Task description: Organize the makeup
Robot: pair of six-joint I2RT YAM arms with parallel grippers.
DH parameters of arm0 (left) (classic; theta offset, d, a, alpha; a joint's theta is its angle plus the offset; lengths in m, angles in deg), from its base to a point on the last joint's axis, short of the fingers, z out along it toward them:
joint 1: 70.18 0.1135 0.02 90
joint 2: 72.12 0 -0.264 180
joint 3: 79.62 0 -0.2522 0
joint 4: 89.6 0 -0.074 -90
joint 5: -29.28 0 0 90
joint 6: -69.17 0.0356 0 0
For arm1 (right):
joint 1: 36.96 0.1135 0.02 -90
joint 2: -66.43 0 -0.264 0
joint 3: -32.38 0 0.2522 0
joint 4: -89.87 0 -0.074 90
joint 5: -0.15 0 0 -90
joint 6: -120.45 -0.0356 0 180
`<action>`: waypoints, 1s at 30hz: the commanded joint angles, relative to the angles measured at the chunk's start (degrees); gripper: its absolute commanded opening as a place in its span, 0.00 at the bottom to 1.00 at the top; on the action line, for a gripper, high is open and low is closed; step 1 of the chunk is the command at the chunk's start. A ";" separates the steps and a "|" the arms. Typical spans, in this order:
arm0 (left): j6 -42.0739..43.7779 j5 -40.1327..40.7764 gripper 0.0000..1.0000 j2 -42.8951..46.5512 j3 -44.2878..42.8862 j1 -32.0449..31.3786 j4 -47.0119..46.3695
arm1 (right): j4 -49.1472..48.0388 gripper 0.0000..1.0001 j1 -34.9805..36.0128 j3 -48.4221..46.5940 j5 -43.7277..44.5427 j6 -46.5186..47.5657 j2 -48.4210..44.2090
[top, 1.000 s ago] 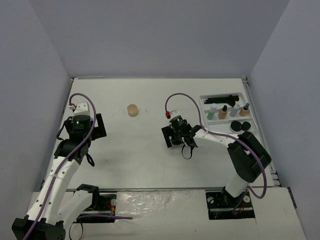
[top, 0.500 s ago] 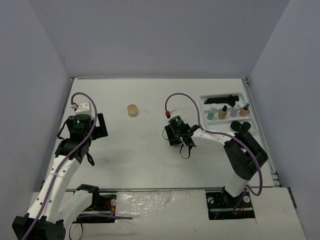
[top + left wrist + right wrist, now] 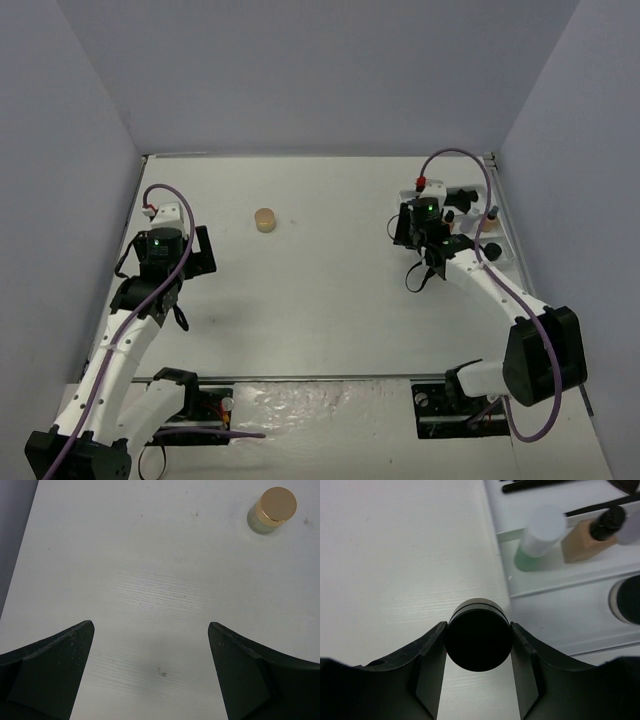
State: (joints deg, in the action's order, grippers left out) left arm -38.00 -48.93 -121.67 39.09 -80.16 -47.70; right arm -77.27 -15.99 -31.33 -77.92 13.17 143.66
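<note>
My right gripper (image 3: 478, 630) is shut on a round black jar (image 3: 478, 642) and holds it just above the table at the left edge of the white tray (image 3: 560, 615). In the tray stand a green bottle (image 3: 535, 540) and a tan bottle (image 3: 582, 540), with thin black brushes (image 3: 535, 485) behind them and another black jar (image 3: 627, 600) at the right. From above, the right gripper (image 3: 403, 228) hides the jar it holds. A tan jar (image 3: 264, 220) with a gold lid (image 3: 275, 505) stands alone on the table. My left gripper (image 3: 150, 630) is open and empty, short of that jar.
The white tray (image 3: 503, 225) lies at the table's back right, near the right wall. Grey walls close in the table on three sides. The left arm (image 3: 160, 250) hovers near the left edge.
The right gripper closed on the black jar near the table's middle. It then carried the jar right and back to the tray's left edge. The left arm stayed still.
</note>
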 commanded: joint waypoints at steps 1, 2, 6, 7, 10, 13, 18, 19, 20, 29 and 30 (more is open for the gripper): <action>0.38 -0.75 0.97 -0.37 -1.97 0.49 -3.00 | 2.24 0.00 -8.40 0.87 -0.72 -4.90 -0.62; 0.38 -0.80 0.97 -0.37 -1.95 0.49 -3.00 | 2.18 0.00 -9.85 1.12 -1.04 -5.61 -0.16; 0.45 -0.97 0.97 -0.54 -2.19 0.40 -3.00 | 1.74 0.00 -13.11 1.20 -1.39 -8.27 3.46; 0.53 -0.97 0.97 -0.51 -2.21 0.40 -3.00 | 1.14 0.00 -13.79 1.29 -1.61 -8.97 4.12; 0.76 -0.85 0.97 -0.16 -2.21 0.40 -2.94 | -1.04 0.00 -15.74 1.94 -1.85 -9.80 6.07; 0.92 -1.16 0.97 0.08 -2.13 0.30 -2.93 | -2.49 0.00 -17.49 2.04 -1.85 -9.64 8.22; 1.16 -1.15 0.97 0.17 -2.04 -0.11 -3.00 | -3.29 0.00 -19.91 1.96 -1.24 -10.28 11.84; 1.21 -1.11 0.97 0.16 -2.04 -0.20 -3.00 | -3.39 0.00 -20.31 1.97 -1.01 -10.36 12.35; 1.26 -1.06 0.97 0.16 -2.04 -0.30 -3.00 | -3.49 0.00 -20.68 1.97 -0.78 -10.41 12.83; 1.44 -1.15 0.97 -0.28 -2.13 -0.48 -3.14 | -3.62 0.03 -20.92 1.58 4.99 -10.69 15.37; 1.44 -1.15 0.97 -0.28 -2.13 -0.48 -3.10 | -3.67 0.06 -21.22 1.53 5.44 -10.84 15.57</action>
State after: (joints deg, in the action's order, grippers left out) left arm -37.39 -50.19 -121.94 39.09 -80.25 -47.72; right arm -79.75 -36.60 -28.93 -77.67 3.44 159.03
